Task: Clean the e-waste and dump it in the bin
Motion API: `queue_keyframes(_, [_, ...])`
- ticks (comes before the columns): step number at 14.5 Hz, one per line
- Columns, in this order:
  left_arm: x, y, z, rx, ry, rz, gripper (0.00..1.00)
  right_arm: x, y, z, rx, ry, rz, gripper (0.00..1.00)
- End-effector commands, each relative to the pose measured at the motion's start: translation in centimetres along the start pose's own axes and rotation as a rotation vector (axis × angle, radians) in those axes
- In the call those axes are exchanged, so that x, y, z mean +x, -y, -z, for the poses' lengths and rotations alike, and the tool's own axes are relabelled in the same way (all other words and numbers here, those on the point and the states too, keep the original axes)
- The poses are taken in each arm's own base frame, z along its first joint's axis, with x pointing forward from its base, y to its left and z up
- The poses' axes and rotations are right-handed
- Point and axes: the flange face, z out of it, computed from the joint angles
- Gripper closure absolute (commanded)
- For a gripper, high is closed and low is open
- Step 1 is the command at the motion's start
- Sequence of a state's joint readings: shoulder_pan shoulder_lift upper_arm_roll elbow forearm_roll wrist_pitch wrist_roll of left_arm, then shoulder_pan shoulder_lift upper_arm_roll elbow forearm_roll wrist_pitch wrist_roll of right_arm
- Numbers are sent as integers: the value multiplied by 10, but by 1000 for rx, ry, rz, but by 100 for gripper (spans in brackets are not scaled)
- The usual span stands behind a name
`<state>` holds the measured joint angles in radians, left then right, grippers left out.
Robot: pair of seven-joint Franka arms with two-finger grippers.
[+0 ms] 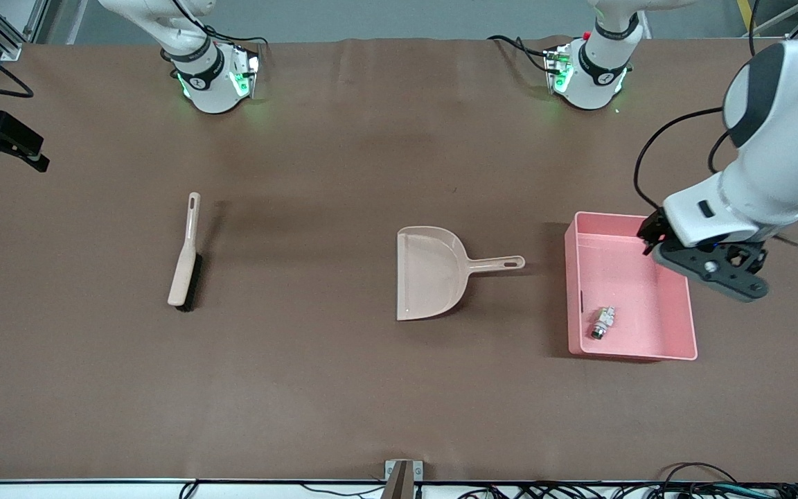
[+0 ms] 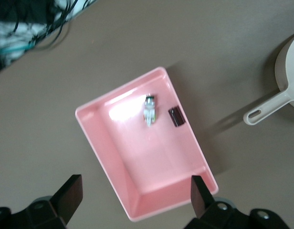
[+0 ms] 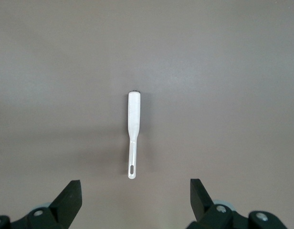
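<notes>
Pink bin; beige dustpan; seemingly dark e-waste block.

No words, brands or numbers can be read anywhere. The cylindrical component lying in the pink bin carries a small label, but nothing on it is legible.

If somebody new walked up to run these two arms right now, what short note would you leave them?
Left tool: open, holding nothing, up over the pink rectangular plastic bin.
Right tool: open, holding nothing, up over the beige black-bristled brush.
Both e-waste parts lie in the bin: the white-grey stubby cylinder and the small dark ribbed block against one wall.
The beige handled dustpan lies on the table between brush and bin, nothing in it.
Done: sweeping and dumping, by the look of it.
Left: apparently nothing, beyond perhaps parking the arms.
</notes>
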<state>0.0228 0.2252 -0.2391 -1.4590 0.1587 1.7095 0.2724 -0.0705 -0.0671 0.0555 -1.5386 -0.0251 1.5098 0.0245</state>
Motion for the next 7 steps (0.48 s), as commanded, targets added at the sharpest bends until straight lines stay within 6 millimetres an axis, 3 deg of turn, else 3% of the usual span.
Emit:
queue_keyframes(1, [-38, 21, 14, -40, 8, 114, 0, -3, -2, 2, -3, 0, -4, 0])
queue_keyframes(3, [-67, 45, 20, -108, -9, 200, 0, -3, -2, 2, -3, 0, -4, 0])
queue_keyframes(4, [-78, 47, 22, -127, 5, 219, 0, -3, -2, 2, -3, 0, -4, 0])
queue_keyframes(7, [-93, 27, 40, -129, 26, 319, 0, -3, -2, 2, -3, 1, -4, 0])
